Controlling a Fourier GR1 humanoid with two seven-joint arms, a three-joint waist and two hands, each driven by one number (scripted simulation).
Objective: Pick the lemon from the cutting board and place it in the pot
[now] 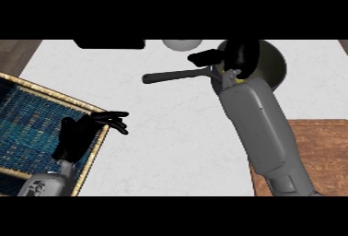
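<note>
My right hand (239, 54) hangs over the dark pot (275, 64) at the back right, thumb spread out to the left and nothing between the fingers. A sliver of the yellow lemon (239, 79) shows inside the pot, just under my right wrist; the arm hides most of it. The pot's long handle (175, 75) points left. The wooden cutting board (319, 152) lies at the right edge with nothing showing on it. My left hand (87, 130) rests open at the lower left, over the edge of a woven mat.
A blue woven mat with a tan border (34, 120) covers the left side. A black object (108, 44) and a pale round object (181, 44) sit at the counter's back edge. White counter (170, 147) spans the middle.
</note>
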